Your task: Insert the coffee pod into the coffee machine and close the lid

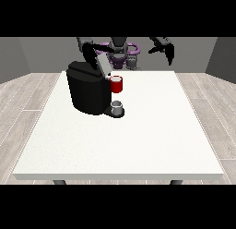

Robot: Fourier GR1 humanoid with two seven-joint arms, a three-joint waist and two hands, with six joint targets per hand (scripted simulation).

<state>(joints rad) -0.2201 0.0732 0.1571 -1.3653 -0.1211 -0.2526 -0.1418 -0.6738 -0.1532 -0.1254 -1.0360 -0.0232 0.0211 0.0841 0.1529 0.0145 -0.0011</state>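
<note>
Black coffee machine (87, 92) on white table (152, 140), lid (102, 62) up, hand at the view's right (166, 49) aloft.

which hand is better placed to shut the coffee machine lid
The robot's right hand, at the view's left: it sits directly above the coffee machine, beside the raised lid. The other hand hangs far off at the view's right.

The robot's torso (120, 51) is small, built of dark grey and black parts, with a purple ring-like band (132, 49) curving round its middle and a paler grey block (132, 62) low on its front. Its arms are grey and black in blocky segments. The hand at the view's right (165, 49) is black, with slim dark fingers (169, 57). The hand at the view's left (85, 47) is dark grey to black; its details cannot be made out.
</note>
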